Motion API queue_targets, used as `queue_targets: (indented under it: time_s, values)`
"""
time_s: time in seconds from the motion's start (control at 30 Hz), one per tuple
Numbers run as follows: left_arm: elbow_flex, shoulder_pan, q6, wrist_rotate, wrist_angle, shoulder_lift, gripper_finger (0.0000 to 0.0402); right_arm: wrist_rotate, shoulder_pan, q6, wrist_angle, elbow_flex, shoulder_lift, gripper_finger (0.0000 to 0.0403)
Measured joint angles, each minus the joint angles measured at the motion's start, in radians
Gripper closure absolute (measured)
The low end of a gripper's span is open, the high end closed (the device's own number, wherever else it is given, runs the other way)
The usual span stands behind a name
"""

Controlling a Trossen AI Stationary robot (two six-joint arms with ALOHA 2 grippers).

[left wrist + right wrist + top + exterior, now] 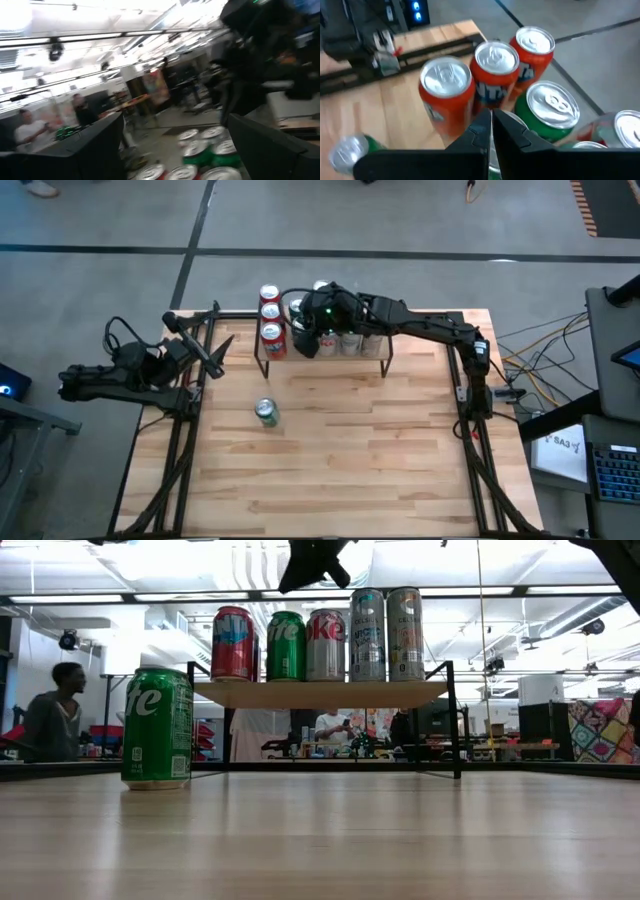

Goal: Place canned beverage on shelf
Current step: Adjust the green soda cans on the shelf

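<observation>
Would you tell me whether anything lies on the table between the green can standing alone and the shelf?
Nothing: in the high view only bare tabletop separates the green can from the shelf. The low view shows the same.

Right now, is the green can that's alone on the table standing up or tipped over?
Upright. The green can stands on its base on the table in the low view, and the high view shows its round top facing up.

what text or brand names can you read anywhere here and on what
"ite", end of a brand name, on the green can standing on the table.
"ite" on the green can on the shelf.
"oke" on the silver can.
"NTA" on an orange can.
Print on the two tall cans: unreadable.
</observation>
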Motion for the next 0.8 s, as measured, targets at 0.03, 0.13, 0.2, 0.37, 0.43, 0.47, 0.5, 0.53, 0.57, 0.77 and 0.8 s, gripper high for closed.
queue_targets:
  time_s: [0.03, 0.13, 0.2, 0.37, 0.43, 0.47, 0.5, 0.53, 0.57, 0.77, 0.8]
  values:
    - [0.000, 0.000, -0.013, 0.025, -0.006, 0.002, 0.0058, 0.000, 0.000, -0.020, -0.014, 0.000, 0.000, 0.0394]
    - [0.000, 0.000, -0.049, 0.171, -0.024, 0.029, 0.0058, -0.001, -0.001, -0.059, -0.043, -0.001, -0.024, 0.0394]
    - [0.004, -0.001, -0.057, 0.232, -0.013, 0.067, 0.0058, -0.008, -0.010, -0.107, -0.049, -0.001, -0.066, 0.0394]
    - [0.053, 0.003, -0.066, 0.219, 0.067, 0.202, 0.0066, -0.107, -0.062, -0.228, -0.071, -0.013, -0.195, 0.0394]
    - [0.098, 0.004, -0.060, 0.219, 0.066, 0.273, 0.0075, -0.151, -0.082, -0.279, -0.066, -0.031, -0.239, 0.0394]
    - [0.125, 0.007, -0.054, 0.218, 0.061, 0.311, 0.0081, -0.158, -0.087, -0.299, -0.059, -0.046, -0.260, 0.0394]
    - [0.154, 0.012, -0.044, 0.213, 0.057, 0.345, 0.0087, -0.158, -0.092, -0.320, -0.052, -0.067, -0.282, 0.0394]
    - [0.186, 0.017, -0.033, 0.204, 0.044, 0.382, 0.0094, -0.160, -0.097, -0.340, -0.043, -0.093, -0.303, 0.0394]
    - [0.225, 0.023, -0.026, 0.195, 0.020, 0.416, 0.0102, -0.160, -0.100, -0.349, -0.033, -0.120, -0.324, 0.0394]
    - [0.446, 0.106, -0.021, 0.192, -0.242, 0.609, 0.0207, -0.158, -0.106, -0.376, 0.062, -0.315, -0.452, 0.0394]
    - [0.479, 0.127, -0.021, 0.193, -0.278, 0.642, 0.0236, -0.158, -0.105, -0.378, 0.078, -0.342, -0.473, 0.0394]
